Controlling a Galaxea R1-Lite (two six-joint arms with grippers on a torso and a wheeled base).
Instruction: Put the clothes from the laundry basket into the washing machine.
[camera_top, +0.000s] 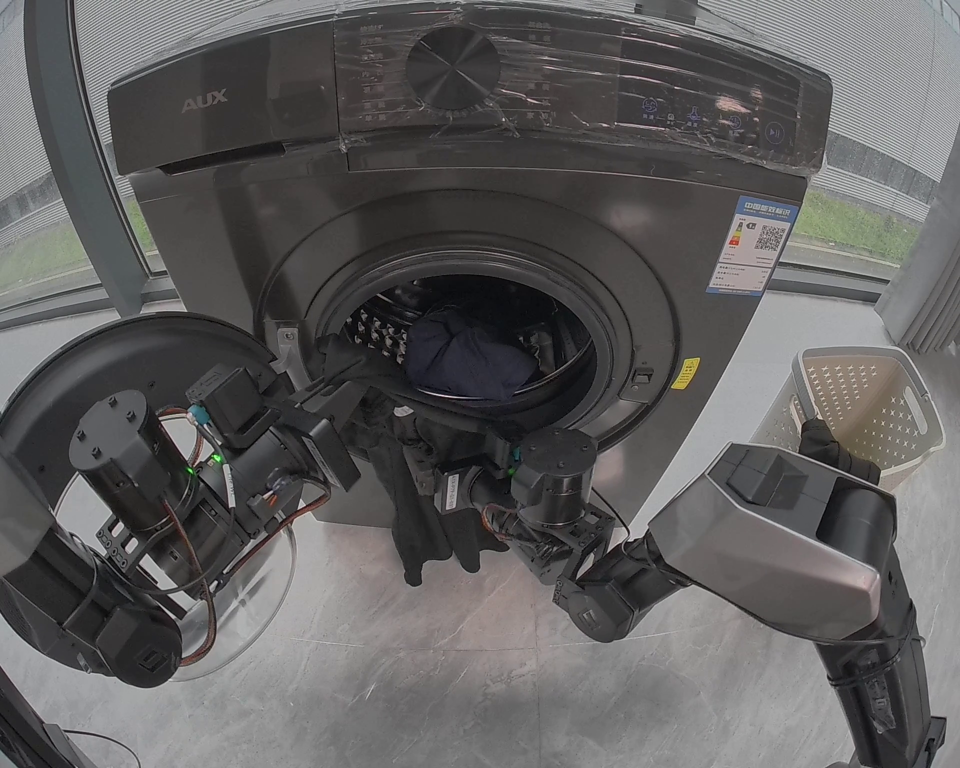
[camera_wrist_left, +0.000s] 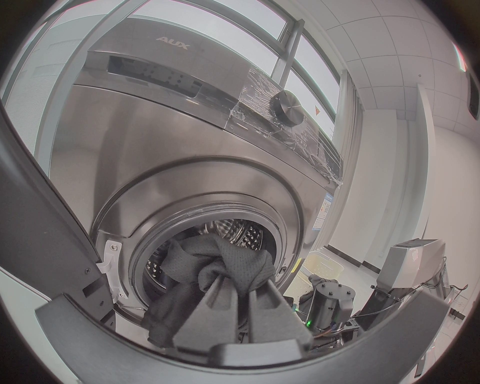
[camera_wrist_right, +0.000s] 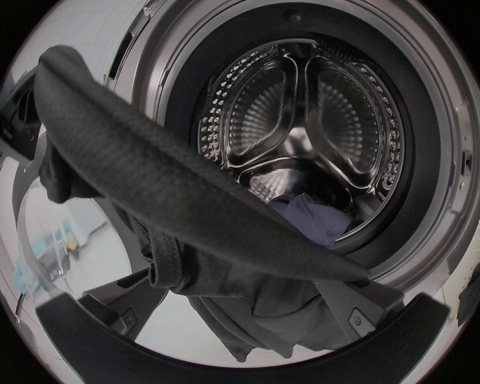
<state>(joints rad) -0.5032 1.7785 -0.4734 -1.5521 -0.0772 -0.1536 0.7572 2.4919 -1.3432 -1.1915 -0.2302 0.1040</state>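
The washing machine (camera_top: 640, 290) stands with its round door (camera_top: 130, 365) swung open to the left. A navy garment (camera_top: 465, 355) lies inside the drum (camera_wrist_right: 300, 115). A black garment (camera_top: 430, 520) hangs from the lip of the opening toward the floor. My left gripper (camera_top: 340, 378) is at the left of the opening, shut on an upper fold of this black garment (camera_wrist_left: 220, 257). My right gripper (camera_top: 415, 470) sits lower, just below the opening. Its fingers stand wide apart, and the black garment (camera_wrist_right: 165, 175) drapes over and between them.
A white laundry basket (camera_top: 875, 400) stands on the floor to the right of the machine, behind my right arm. The open door crowds my left arm. Pale tiled floor (camera_top: 450, 680) lies in front of the machine.
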